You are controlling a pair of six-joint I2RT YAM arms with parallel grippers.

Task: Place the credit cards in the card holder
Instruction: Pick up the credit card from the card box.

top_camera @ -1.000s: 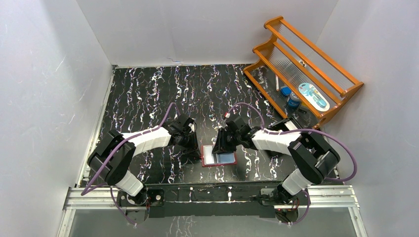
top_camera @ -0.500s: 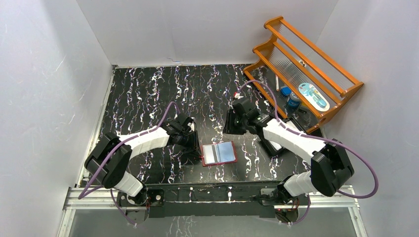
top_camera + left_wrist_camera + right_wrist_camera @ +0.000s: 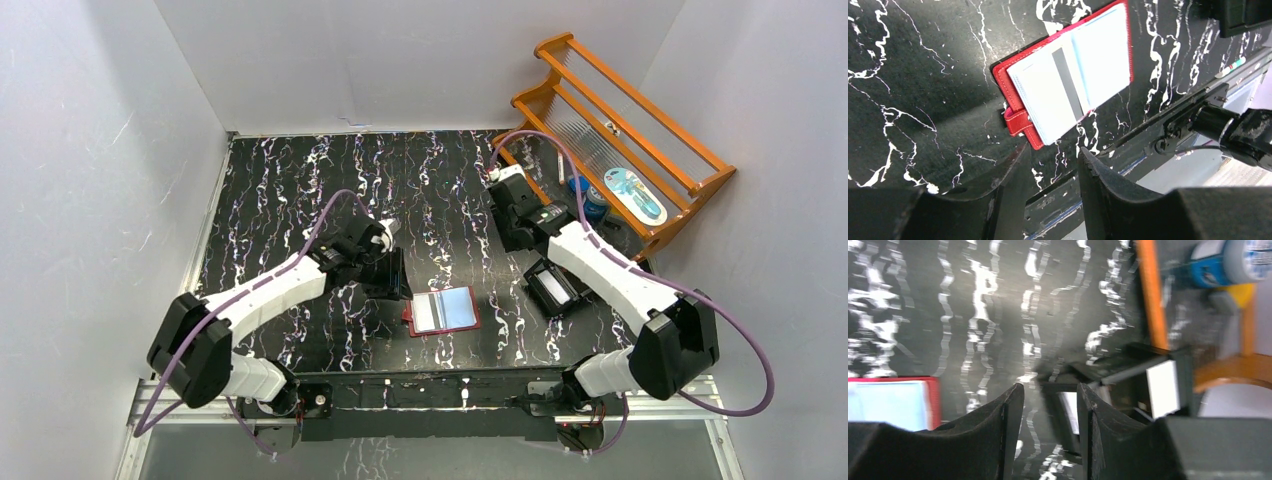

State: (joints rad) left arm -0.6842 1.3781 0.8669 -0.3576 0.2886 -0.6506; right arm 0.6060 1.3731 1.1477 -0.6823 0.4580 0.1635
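Tabletop of black, white-veined marble pattern (image 3: 280,190) carries, close to the arm bases, a small dark red folding card holder (image 3: 442,312). It lies open and flat with its clear pockets facing up. Pale blue-white credit cards (image 3: 1098,55) sit in those pockets, and one shows a dark grey stripe.

Just behind the holder's left edge is the left gripper (image 3: 392,275). In its wrist view, the two black fingers (image 3: 1013,170) stand a little apart with nothing between them. The holder (image 3: 1068,75) lies just beyond the fingertips without touching them, its red strap tab nearest.

To the right of the holder, apart from it, a black open box (image 3: 555,288) holds something flat and white; the blur hides how many pieces.

Farther back, the right gripper (image 3: 515,238) hangs above the table, well apart from the holder. Its jaws are also slightly parted and empty. Its wrist view shows the box (image 3: 1128,385) ahead and the holder's edge (image 3: 893,402) at lower left.

Farthest right, an orange wooden rack (image 3: 620,130) leans at the wall. It holds a blue-capped container (image 3: 594,205) and an oval blue-and-white packet (image 3: 633,195).
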